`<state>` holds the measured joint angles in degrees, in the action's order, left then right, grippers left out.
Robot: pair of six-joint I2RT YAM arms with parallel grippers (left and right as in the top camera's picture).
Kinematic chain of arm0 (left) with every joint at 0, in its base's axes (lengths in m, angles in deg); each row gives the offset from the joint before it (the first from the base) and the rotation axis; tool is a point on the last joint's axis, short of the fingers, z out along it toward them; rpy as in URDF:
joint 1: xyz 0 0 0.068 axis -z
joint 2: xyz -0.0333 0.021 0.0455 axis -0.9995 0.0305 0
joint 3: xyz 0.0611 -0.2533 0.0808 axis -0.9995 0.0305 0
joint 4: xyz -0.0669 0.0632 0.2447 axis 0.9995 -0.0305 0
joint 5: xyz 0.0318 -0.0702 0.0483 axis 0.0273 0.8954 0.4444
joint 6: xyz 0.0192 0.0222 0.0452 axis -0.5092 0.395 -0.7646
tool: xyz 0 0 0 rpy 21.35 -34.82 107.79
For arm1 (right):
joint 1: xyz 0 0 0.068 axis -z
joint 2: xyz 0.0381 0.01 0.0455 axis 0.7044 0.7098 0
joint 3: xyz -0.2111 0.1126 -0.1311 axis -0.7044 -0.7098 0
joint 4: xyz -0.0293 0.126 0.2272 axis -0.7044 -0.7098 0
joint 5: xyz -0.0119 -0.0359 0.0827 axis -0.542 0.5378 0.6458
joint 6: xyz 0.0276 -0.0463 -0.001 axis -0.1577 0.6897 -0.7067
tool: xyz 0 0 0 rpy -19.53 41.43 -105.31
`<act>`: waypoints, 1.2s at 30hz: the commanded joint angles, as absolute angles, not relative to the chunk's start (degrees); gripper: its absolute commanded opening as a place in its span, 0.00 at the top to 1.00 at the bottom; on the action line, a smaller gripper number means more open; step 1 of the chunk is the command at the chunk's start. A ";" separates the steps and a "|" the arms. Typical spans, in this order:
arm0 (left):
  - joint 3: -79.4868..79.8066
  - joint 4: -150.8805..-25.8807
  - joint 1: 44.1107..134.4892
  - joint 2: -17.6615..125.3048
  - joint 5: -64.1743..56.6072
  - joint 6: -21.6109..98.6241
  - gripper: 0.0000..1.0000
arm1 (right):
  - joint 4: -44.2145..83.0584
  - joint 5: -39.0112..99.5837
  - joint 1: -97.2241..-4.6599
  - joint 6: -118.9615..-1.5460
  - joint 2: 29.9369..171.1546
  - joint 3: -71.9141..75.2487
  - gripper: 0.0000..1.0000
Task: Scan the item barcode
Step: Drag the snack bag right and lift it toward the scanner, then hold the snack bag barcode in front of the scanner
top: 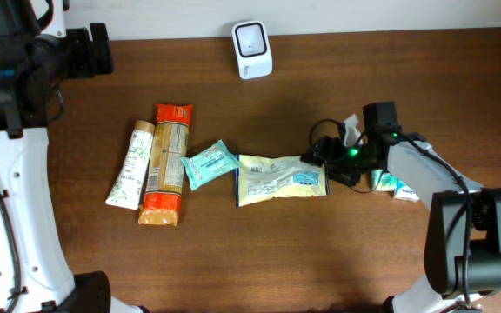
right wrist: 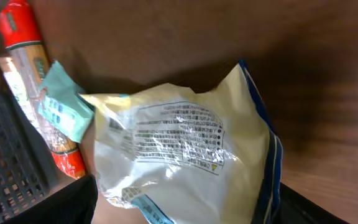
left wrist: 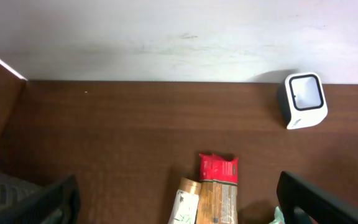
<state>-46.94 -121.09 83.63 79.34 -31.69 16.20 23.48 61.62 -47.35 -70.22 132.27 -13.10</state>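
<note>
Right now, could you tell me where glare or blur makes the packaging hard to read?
Right wrist: glare streaks the cream bag, washing out parts of its print. Overhead: even light, but the print on every packet is too small to read. Left wrist: the white scanner is sharp, with a soft shadow beside it.

Overhead looks straight down on the bench (top: 259, 261). Left wrist, distant, shares the white scanner (left wrist: 303, 101) with it. Right wrist hovers close, seemingly above the cream packet (right wrist: 185, 149).
</note>
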 commanded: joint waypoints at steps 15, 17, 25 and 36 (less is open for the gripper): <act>-47.53 -121.18 83.58 78.90 -31.83 15.50 0.01 | 24.48 71.78 -50.28 -63.36 135.90 -7.79 0.96; -47.53 -121.18 83.58 78.90 -31.83 15.50 0.01 | 22.32 71.72 -49.01 -59.66 130.22 -4.51 0.96; -47.53 -121.18 83.58 78.90 -31.83 15.50 0.01 | 15.74 56.35 -49.73 -55.55 104.99 1.74 0.96; -47.53 -121.18 83.58 78.90 -31.83 15.50 0.01 | 45.29 -8.41 -72.35 -24.91 114.89 1.74 0.96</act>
